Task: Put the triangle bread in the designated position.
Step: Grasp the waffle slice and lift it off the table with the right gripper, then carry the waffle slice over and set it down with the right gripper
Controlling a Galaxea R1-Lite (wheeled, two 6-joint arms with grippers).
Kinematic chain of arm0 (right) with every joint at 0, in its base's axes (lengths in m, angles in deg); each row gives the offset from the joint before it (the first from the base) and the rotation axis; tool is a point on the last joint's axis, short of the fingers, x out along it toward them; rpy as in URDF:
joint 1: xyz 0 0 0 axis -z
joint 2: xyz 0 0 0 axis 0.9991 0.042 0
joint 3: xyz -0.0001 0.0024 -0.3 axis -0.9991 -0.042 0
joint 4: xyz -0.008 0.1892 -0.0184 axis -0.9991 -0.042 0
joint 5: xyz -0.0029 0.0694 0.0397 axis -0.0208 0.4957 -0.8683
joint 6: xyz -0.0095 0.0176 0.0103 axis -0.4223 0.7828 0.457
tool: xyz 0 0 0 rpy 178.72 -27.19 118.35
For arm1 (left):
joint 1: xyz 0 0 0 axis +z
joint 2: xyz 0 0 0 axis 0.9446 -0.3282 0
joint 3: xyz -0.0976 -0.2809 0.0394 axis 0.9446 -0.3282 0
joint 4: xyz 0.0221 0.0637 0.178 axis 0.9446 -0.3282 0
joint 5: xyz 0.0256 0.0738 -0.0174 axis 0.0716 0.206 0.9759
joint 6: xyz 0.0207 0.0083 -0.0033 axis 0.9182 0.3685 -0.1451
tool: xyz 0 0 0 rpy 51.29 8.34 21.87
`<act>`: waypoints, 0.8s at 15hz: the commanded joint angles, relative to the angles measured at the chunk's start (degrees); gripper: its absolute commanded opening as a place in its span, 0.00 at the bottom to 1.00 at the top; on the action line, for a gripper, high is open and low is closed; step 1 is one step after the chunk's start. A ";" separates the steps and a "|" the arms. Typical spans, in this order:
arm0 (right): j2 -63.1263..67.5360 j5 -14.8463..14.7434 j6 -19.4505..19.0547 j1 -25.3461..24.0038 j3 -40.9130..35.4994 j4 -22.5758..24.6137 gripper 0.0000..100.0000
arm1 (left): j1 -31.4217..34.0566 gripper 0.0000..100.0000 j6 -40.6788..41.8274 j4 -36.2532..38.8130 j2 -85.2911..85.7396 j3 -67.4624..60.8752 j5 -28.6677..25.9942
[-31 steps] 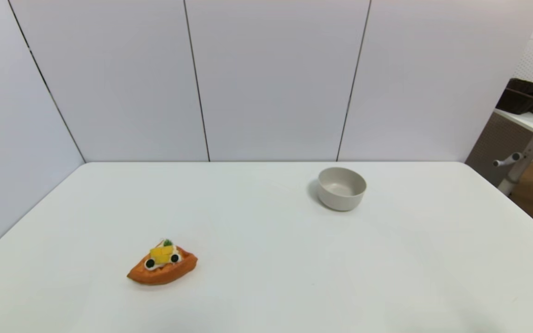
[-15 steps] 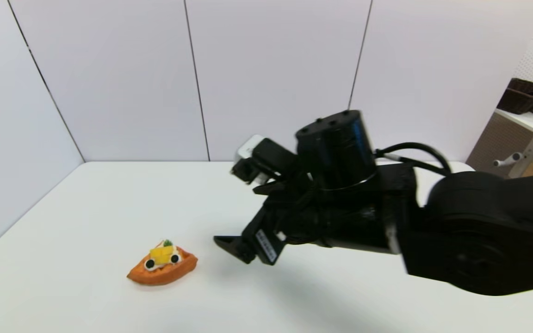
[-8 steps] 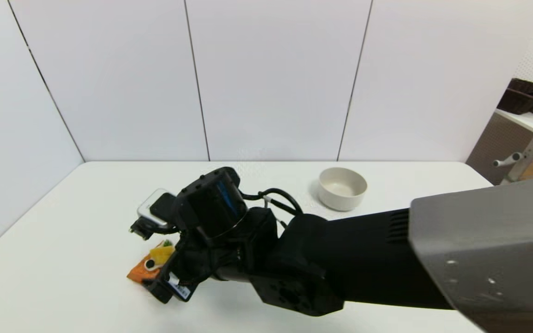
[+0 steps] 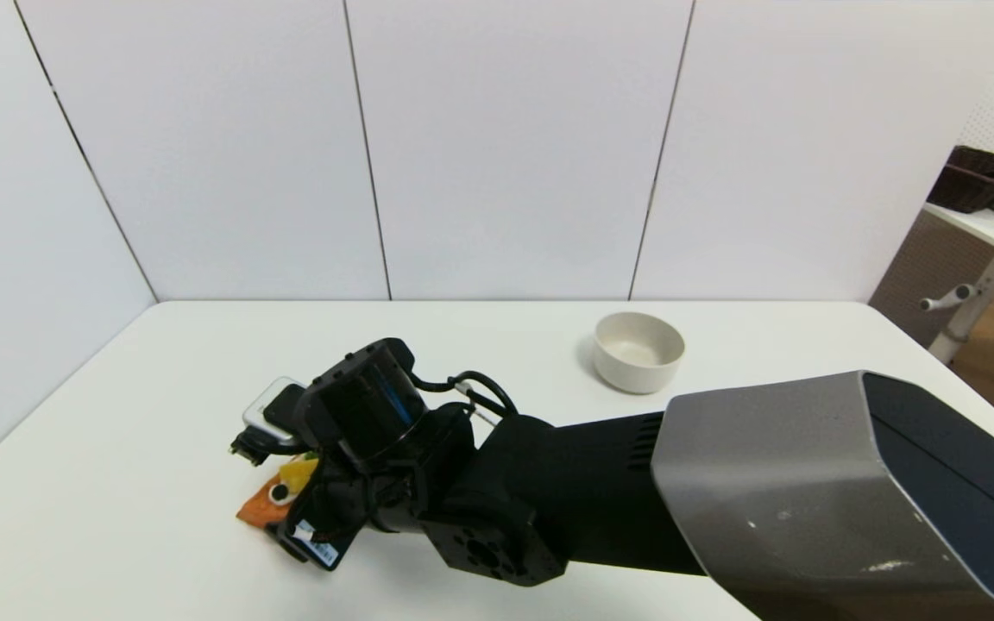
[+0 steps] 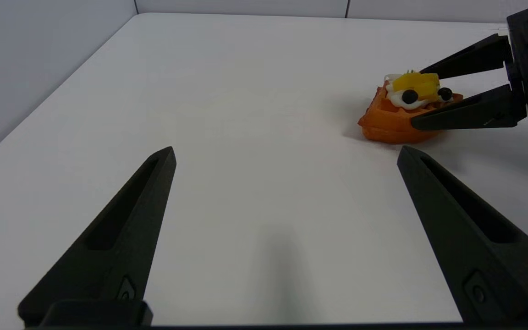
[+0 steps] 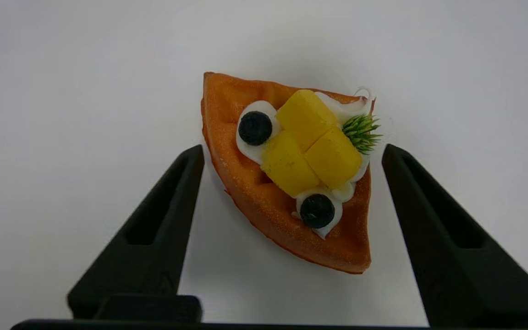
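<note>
table [image 4: 721,345]: white, fills the lower half of the head frame; white wall panels behind it.
right arm [image 4: 721,500]: enters from lower right of the head frame, reaches across to lower left — by far the biggest thing in view, and the arm that is on the bread.
right gripper [image 6: 291,151]: spread open, one finger on each side of the triangle bread, neither pad touching it; gaps show on both sides in the right wrist frame.
left gripper [image 5: 287,156]: spread open, nothing between the fingers, over bare table; bread well off in the upper right of its own frame. Idle, farther away.
bowl [image 4: 638,351]: grey-white, upper centre-right of the head frame, well apart from the bread — likely the drop spot, judged from the task only.
triangle bread [image 6: 287,174]: flat on the table, lower left of the head frame, centre of the right wrist frame.
key relation: bread sits between the right fingers, ahead of them; its long axis runs diagonally, upper left to lower right of the right wrist frame, so the closing line crosses it at a slant.
next move, judged: lower a little and close; the slanted edges may turn the slice as the pads meet it.
hidden: in the head frame the right wrist covers most of the bread, only its left tip [image 4: 264,504] shows; fingertip height over the table cannot be read; bowl inside only partly visible.
</note>
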 commanded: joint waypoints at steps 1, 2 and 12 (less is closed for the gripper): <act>1.23 -0.09 0.50 0.00 0.21 -0.02 0.00 | 0.02 1.00 0.00 0.15 0.01 0.00 0.00; 1.32 0.00 0.59 0.08 0.21 -0.73 0.00 | 0.02 1.00 0.00 0.15 0.01 0.00 0.00; -8.44 -0.26 0.68 3.78 2.58 -7.58 0.00 | 0.02 1.00 0.00 -0.02 0.01 0.00 0.00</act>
